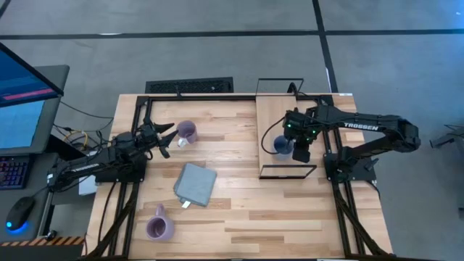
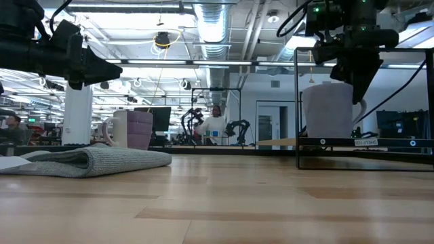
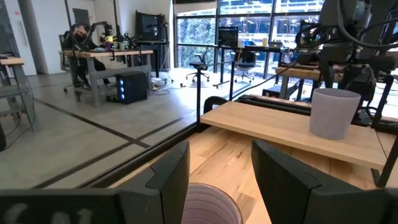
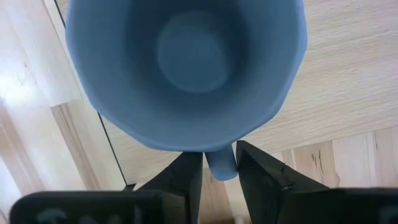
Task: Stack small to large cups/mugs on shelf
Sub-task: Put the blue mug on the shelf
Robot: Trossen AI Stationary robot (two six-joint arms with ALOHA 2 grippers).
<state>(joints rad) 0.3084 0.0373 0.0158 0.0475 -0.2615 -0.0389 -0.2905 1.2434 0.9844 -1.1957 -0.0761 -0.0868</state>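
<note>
Right gripper [image 1: 300,151] at the 3 o'clock side of the table, over the shelf [image 1: 290,109]; fingers [image 4: 261,180] narrow, straddling the handle of the blue-grey mug [image 4: 186,68], a sliver of gap visible on either side, so not clamped. Blue-grey mug upright on the shelf board, toward its 6 o'clock end, mouth up. In the low view, same mug [image 2: 330,110] standing on the raised board, gripper [image 2: 354,81] just above its rim and handle.

Left gripper [image 1: 165,139] at the 9 o'clock side, fingers [image 3: 168,177] spread wide, holding nothing, pointed toward a lavender mug [image 1: 188,132] just beside the fingertips, toward 3 o'clock of them. Rim of that mug [image 3: 208,205] visible between the spread fingers in the left wrist view; touching or apart not clear.

Second lavender mug [image 1: 158,226] near the table's 7 o'clock corner, well apart from both arms. Grey folded cloth [image 1: 196,185] near table centre, between the two lavender mugs.

Beyond the table, a person [image 2: 215,124] at a far workstation.
</note>
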